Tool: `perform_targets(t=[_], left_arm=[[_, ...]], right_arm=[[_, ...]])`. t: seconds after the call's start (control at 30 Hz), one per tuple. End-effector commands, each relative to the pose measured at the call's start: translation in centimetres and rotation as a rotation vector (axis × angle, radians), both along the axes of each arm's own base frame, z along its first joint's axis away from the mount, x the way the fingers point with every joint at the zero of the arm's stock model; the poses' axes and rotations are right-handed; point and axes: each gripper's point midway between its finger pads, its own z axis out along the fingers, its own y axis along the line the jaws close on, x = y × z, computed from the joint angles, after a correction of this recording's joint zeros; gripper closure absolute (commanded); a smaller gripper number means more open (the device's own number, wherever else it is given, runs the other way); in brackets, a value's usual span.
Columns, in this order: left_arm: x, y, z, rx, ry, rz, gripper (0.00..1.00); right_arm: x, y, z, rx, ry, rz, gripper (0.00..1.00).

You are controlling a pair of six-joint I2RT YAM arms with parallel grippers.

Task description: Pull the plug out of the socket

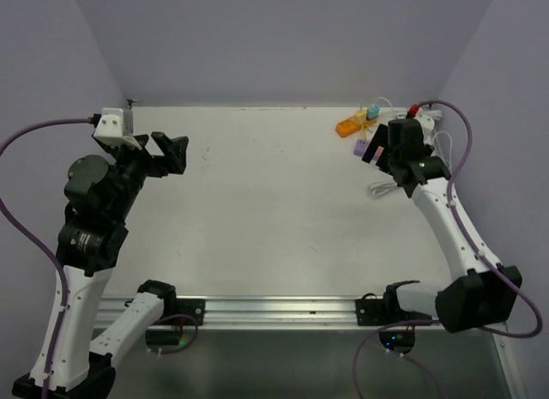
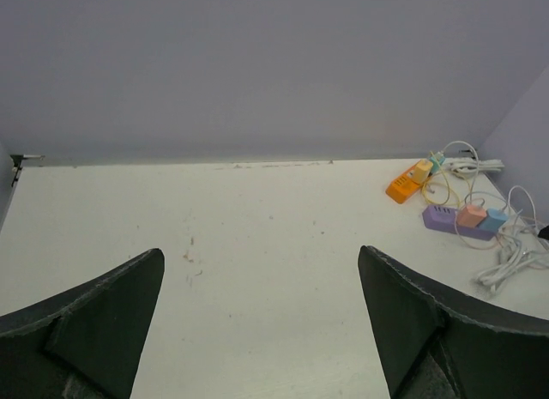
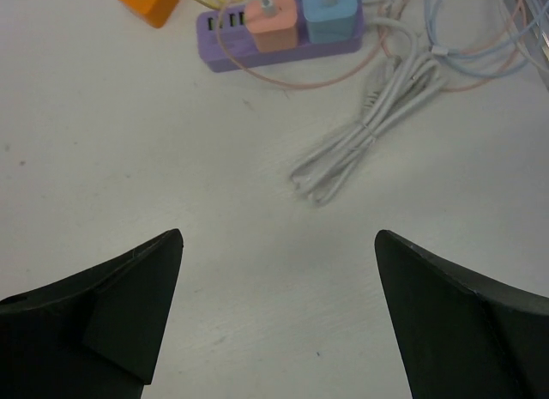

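A purple socket strip (image 3: 283, 43) lies at the far right of the table, with a pink plug (image 3: 273, 23) and a blue plug (image 3: 331, 15) seated in it. It also shows in the left wrist view (image 2: 455, 220) and in the top view (image 1: 362, 148), partly hidden by the arm. My right gripper (image 3: 279, 244) is open and empty, hovering short of the strip. My left gripper (image 2: 262, 262) is open and empty over the far left of the table (image 1: 257, 202).
An orange socket strip (image 1: 350, 125) with a plug lies at the back right, beside a bundled white cable. A coiled white cable (image 3: 369, 129) and loose thin cables lie right of the purple strip. Walls close the back and sides.
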Motion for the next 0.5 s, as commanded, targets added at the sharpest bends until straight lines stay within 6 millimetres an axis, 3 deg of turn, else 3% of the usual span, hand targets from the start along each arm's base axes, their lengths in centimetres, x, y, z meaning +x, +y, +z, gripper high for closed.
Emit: perform_targets(t=[0.0, 0.03, 0.1, 0.13, 0.2, 0.23, 0.47], left_arm=[[0.4, -0.7, -0.5, -0.025, -0.002, -0.027, 0.0], [0.5, -0.8, -0.6, -0.025, -0.002, -0.029, 0.01], [0.6, -0.8, -1.0, -0.029, 0.004, -0.029, 0.0], [0.5, -1.3, -1.2, -0.03, 0.007, -0.056, 0.0], [0.6, -1.4, -1.5, -0.027, 0.013, -0.059, 0.0], [0.7, -1.5, -1.6, -0.026, 0.016, -0.059, 0.0], [1.2, -1.9, -2.8, -0.02, 0.043, -0.068, 0.0]], right_arm=[[1.7, -2.6, -1.3, -0.022, 0.04, -0.203, 0.01], [2.4, -3.4, -3.6, -0.021, 0.104, -0.268, 0.01], [3.3, -4.1, -5.2, -0.008, 0.165, -0.312, 0.01], [4.0, -4.7, -7.7, 0.001, 0.231, -0.354, 0.01], [5.1, -5.2, -8.7, 0.017, 0.251, -0.391, 0.01], [5.6, -5.7, -10.8, 0.017, 0.294, -0.42, 0.01], [7.6, -7.5, -15.3, 0.06, 0.372, -0.534, 0.04]])
